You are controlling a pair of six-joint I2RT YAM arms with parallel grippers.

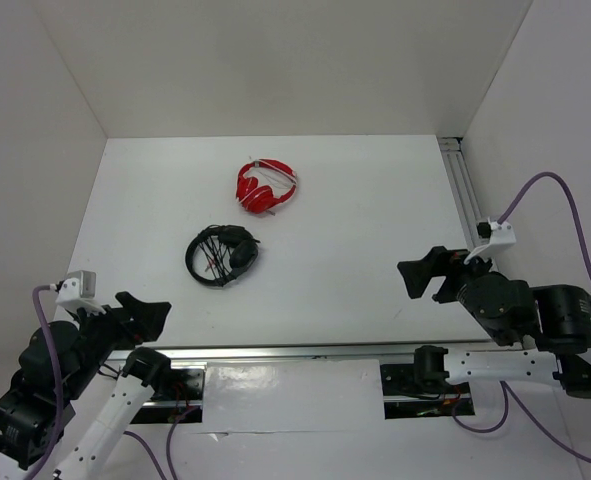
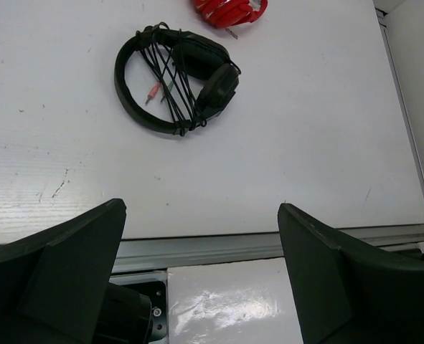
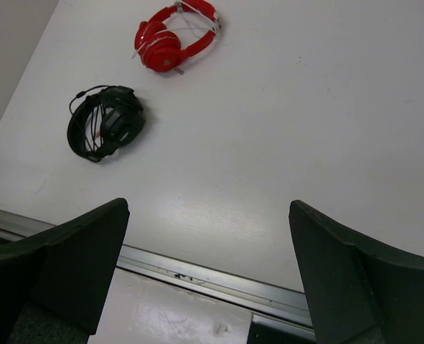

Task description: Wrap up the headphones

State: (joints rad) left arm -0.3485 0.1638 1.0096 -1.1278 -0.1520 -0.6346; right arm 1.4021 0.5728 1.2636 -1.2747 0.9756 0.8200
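The black headphones (image 1: 223,256) lie flat on the white table, left of centre, with the thin cable wound across the headband loop. They also show in the left wrist view (image 2: 176,79) and the right wrist view (image 3: 104,123). My left gripper (image 1: 145,318) is open and empty at the near left edge, well short of them; its jaws stand wide apart in the left wrist view (image 2: 201,269). My right gripper (image 1: 422,274) is open and empty at the near right, far from the headphones; it also shows wide apart in the right wrist view (image 3: 208,269).
Red headphones (image 1: 266,185) lie behind the black ones; they also show in the right wrist view (image 3: 174,37). A metal rail (image 1: 465,190) runs along the table's right side, another (image 2: 219,247) along the near edge. White walls enclose the table.
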